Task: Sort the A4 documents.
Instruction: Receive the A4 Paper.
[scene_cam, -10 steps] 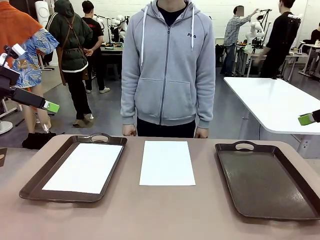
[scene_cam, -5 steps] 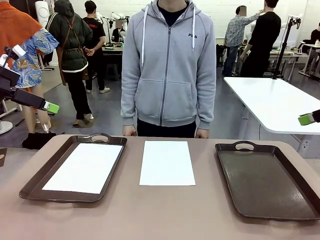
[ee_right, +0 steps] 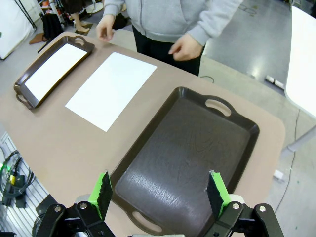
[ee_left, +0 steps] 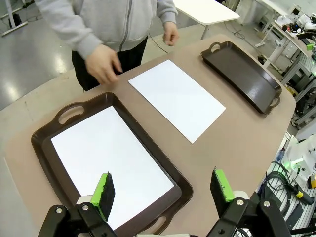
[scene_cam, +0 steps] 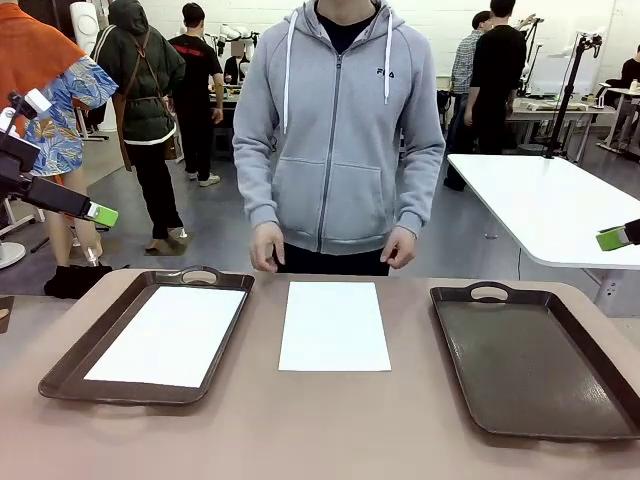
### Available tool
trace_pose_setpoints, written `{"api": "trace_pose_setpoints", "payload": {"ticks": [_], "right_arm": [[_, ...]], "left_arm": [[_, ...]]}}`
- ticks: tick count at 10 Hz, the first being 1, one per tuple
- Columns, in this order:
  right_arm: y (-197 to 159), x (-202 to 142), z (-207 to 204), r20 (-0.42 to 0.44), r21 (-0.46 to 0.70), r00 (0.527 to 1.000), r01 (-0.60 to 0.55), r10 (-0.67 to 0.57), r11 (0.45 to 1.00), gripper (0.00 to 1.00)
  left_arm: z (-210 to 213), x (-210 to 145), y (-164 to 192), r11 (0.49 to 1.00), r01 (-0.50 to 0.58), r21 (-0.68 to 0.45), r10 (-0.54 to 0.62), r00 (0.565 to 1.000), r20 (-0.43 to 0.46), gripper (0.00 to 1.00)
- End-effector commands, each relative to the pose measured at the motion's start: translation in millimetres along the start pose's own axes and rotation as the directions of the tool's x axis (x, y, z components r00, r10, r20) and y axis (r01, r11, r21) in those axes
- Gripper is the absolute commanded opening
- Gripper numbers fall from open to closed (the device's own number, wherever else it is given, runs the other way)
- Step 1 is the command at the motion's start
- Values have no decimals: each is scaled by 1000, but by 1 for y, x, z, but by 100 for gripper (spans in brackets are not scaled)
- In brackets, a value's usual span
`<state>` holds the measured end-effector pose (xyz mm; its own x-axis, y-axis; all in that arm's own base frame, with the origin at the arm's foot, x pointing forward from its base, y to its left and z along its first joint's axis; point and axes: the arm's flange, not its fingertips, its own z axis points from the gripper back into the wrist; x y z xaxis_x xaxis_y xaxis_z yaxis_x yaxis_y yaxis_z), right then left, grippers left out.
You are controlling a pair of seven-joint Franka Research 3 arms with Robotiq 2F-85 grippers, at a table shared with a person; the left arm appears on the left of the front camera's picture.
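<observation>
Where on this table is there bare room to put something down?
The right tray lies bare. Bare table runs between it and the loose sheet, and along the near edge. The left tray is filled by its sheet; the person's hands crowd the far edge.

"FILA" logo [scene_cam: 385, 71] on the person's grey hoodie [scene_cam: 335, 150]

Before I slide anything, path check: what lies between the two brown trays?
One white sheet, touching neither the left tray nor the right tray, in the front view.
</observation>
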<state>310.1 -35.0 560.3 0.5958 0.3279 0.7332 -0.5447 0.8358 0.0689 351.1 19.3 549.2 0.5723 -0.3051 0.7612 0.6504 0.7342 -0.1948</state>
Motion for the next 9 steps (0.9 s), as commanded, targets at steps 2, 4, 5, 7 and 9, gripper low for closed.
{"api": "trace_pose_setpoints", "payload": {"ticks": [2,4,5,7,9], "right_arm": [[0,0,-2,2,14,1000,0,0,1000,100],[0,0,-2,2,14,1000,0,0,1000,100],[0,0,-2,2,14,1000,0,0,1000,100],[0,0,-2,2,14,1000,0,0,1000,100],[0,0,-2,2,14,1000,0,0,1000,100]], "left_arm": [[-1,-1,1,1000,2,-10,-2,1000,1,100],[-1,-1,1,1000,2,-10,-2,1000,1,100],[-1,-1,1,1000,2,-10,-2,1000,1,100],[-1,-1,1,1000,2,-10,-2,1000,1,100],[-1,-1,1,1000,2,-10,-2,1000,1,100]]}}
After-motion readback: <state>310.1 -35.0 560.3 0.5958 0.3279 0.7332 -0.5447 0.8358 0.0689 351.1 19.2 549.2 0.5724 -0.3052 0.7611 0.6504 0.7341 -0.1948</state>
